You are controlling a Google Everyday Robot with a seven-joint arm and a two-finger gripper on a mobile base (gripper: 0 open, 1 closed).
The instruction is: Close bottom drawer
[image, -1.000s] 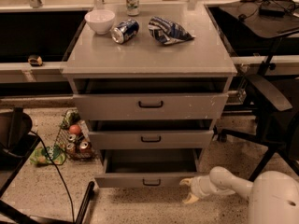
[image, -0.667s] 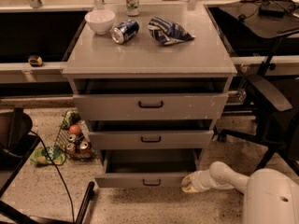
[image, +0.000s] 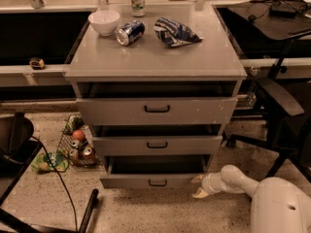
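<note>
three drawers are standing pulled out of grey cabinet (image: 155, 62). bottom drawer (image: 155, 181) is sitting lowest and projecting furthest fwd, interior showing. gripper (image: 198, 187) is hovering low at its rt front corner, fingers spread apart, upper tip just beside front panel; contact not confirmable. bowl (image: 104, 22), lying can (image: 129, 32) and crumpled bag (image: 175, 32) are resting on top.

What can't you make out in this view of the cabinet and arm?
Inside the bottom drawer: dark under the middle drawer.
The gripper at that drawer's right front corner: contact unclear.
The cans in the floor basket: too small to read.
The robot arm: cut off at camera view's lower right.
</note>
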